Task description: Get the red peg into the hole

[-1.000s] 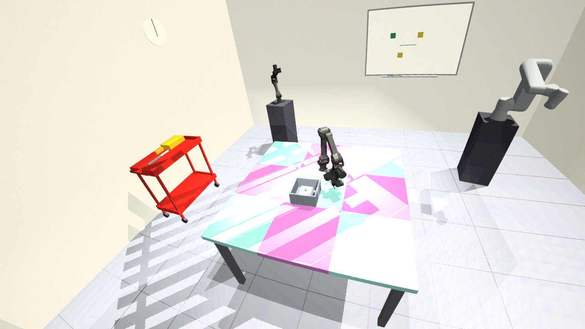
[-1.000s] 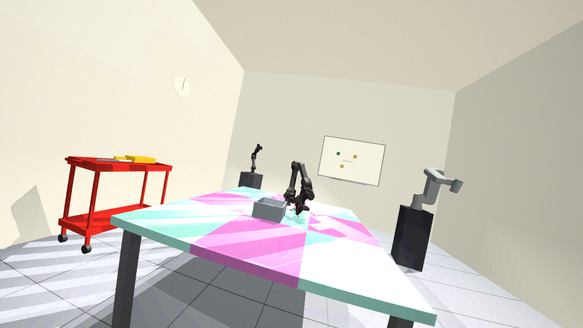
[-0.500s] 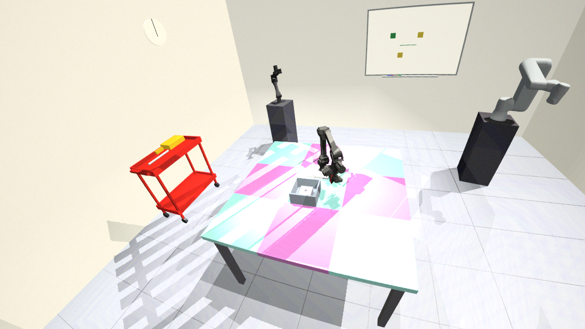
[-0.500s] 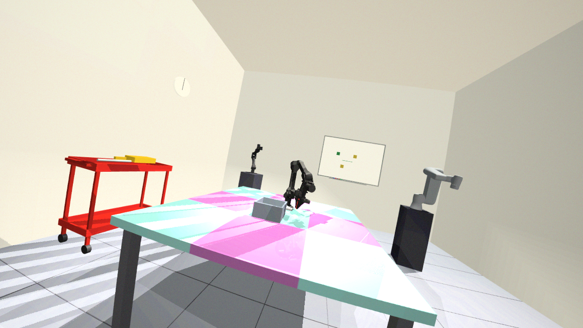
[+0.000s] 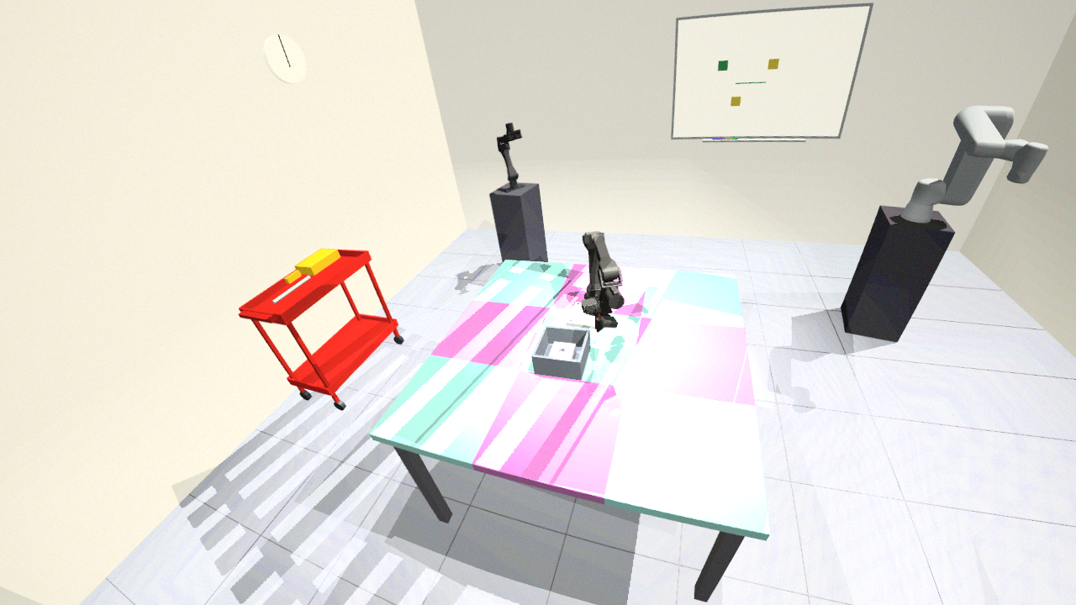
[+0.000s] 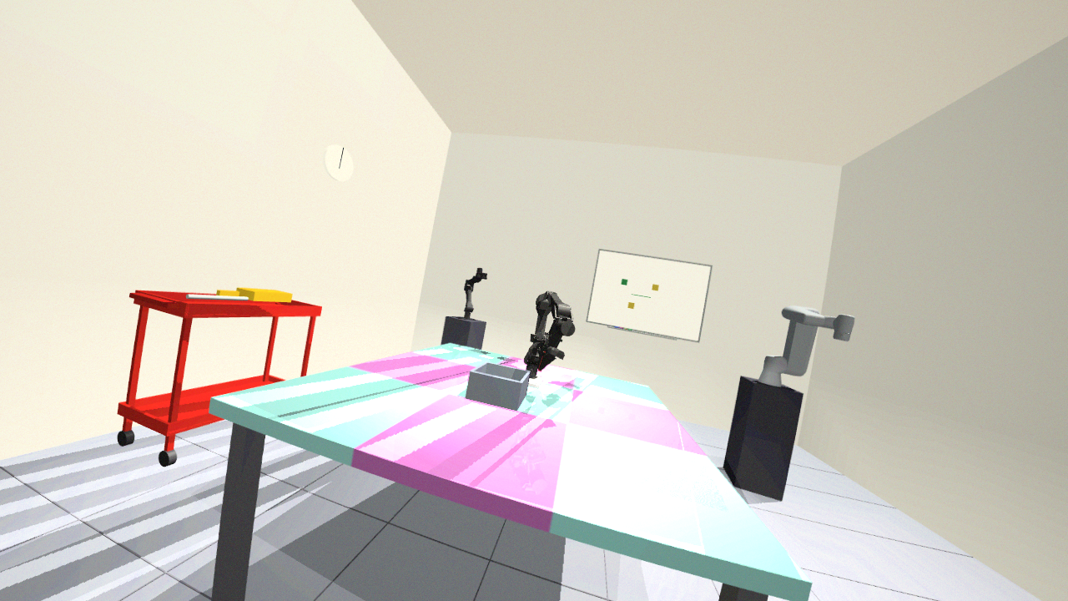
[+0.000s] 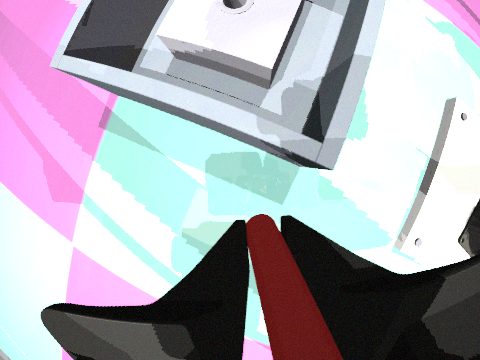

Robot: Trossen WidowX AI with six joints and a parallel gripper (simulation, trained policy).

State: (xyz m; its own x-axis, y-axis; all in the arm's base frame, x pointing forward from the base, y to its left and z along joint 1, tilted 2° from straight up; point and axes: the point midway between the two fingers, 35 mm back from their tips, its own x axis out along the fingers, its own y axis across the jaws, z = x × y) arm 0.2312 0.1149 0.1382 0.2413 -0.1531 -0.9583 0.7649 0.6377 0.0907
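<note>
The whole room is taken in by the top view from high beyond the near edge of the patchwork-coloured rectangular worktop [image 5: 677, 451] [image 6: 634, 486], angled downward. From lower down, just above worktop level, the same far wall is faced by the exterior view. The grey open-topped square box [image 5: 558, 367] [image 6: 496, 390] [image 7: 200, 107] is shared by both; it is seen closely from above, cropped, in the wrist view.

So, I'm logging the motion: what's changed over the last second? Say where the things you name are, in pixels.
The gripper [image 5: 603, 324] [image 6: 533, 373] [image 7: 263, 227] has risen and moved toward the box [image 5: 558, 367] [image 6: 494, 391] [image 7: 200, 107], shut on the peg [image 5: 599, 317] [image 7: 275, 280]. The grey arm's [image 5: 967, 169] [image 6: 799, 347] end has risen slightly. Light patches shifted. The box and cart [image 5: 347, 360] [image 6: 176, 373] stayed put.
</note>
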